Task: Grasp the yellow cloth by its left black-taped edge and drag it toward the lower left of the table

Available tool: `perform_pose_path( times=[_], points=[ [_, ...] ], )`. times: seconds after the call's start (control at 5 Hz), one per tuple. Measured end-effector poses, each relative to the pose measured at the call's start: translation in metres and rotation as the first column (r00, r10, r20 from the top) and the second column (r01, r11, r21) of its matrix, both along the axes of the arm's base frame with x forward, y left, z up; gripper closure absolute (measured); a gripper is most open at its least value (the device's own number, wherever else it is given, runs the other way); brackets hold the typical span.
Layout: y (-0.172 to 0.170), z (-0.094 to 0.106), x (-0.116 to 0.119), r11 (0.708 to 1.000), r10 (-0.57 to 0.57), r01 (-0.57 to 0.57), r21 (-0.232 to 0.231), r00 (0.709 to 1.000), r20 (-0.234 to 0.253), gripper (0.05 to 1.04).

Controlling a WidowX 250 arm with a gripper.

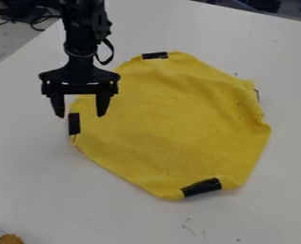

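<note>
Wide hand (80,115) near yellow cloth (172,114), black tape (74,124); orange-brown lump (11,239), perhaps spongy, lower left.

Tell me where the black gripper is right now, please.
In the camera view, the black gripper is at the upper left, by the left edge of the yellow cloth, nearest the black strip there.

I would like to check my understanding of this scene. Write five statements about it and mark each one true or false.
1. The cloth on the table is yellow. True.
2. The gripper hangs at the picture's upper left. True.
3. The gripper's jaws are closed together. False: they stand apart.
4. The cloth is rolled up tightly. False: it is spread out.
5. A black strip is at the cloth's left edge. True.
</note>
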State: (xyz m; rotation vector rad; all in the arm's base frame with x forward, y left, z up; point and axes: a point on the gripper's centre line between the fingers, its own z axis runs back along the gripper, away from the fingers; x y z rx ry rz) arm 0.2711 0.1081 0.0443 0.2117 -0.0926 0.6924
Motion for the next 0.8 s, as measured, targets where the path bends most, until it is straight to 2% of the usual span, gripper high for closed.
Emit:
perform_pose_path(
  times=[0.2,0.4,0.8],
  points=[
    [0.005,-0.016,-0.009,0.999,0.038,-0.038,-0.014,0.999,0.004,0.083],
    [0.007,-0.033,-0.016,0.997,0.073,-0.073,-0.038,0.997,-0.004,0.133],
    [0.001,-0.043,-0.015,0.99,0.112,-0.11,-0.089,0.993,0.021,0.719]
  ],
)
